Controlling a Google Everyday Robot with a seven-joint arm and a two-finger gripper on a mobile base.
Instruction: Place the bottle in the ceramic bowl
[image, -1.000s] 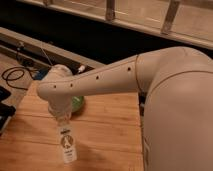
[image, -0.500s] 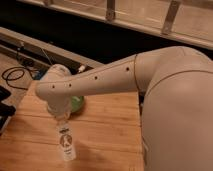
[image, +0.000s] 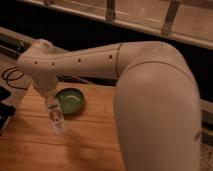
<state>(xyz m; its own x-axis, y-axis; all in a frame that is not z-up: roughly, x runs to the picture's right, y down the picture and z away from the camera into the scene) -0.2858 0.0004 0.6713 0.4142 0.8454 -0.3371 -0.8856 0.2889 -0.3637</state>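
Basically looks like the carry step. Got the tool (image: 50, 97) pinched shut on the top end of the bottle (image: 56, 119), hanging under the arm (image: 85, 62) over the left part of the wooden desk (image: 90, 137). Sits just left of the ceramic bowl (image: 70, 101), overlapping its rim from this angle; can't tell if touching. Probably goes further left and back first, then lowering and letting go. Runs close to vertical lengthwise, top end up in the tool and leaning slightly left, base pointing down at the desk.
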